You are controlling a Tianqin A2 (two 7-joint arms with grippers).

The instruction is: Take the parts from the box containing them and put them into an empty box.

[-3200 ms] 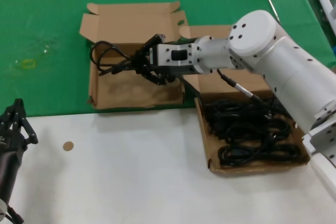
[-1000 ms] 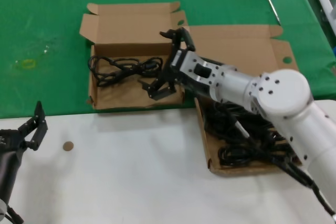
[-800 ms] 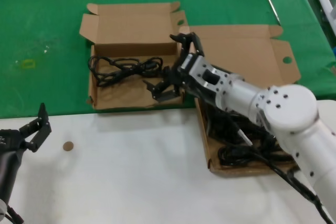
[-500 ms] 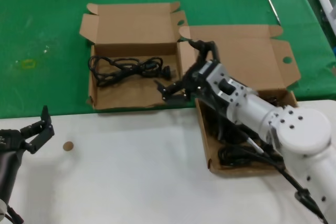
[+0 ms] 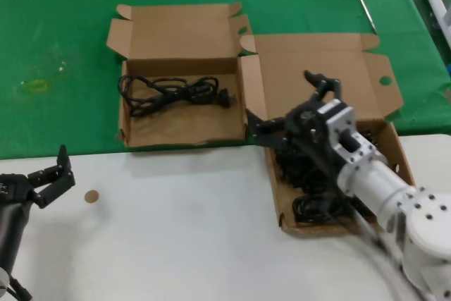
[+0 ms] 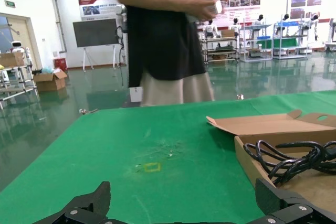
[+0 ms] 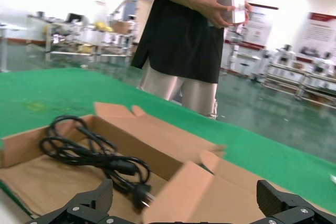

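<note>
You are between parts: one power cord (image 5: 173, 92) is lying in the smaller box (image 5: 137, 135), its long axis running across the box's width, plug end pointing toward the wider box (image 5: 282, 202). Your right tool (image 5: 290, 112) is hanging empty, jaws spread, over the wider box's remaining cords (image 5: 320, 206). Next, I judge, you are drawing your right arm back to rest. Your left tool (image 5: 51, 177) is idling, jaws open, over the white worktop (image 5: 176, 230).
</note>
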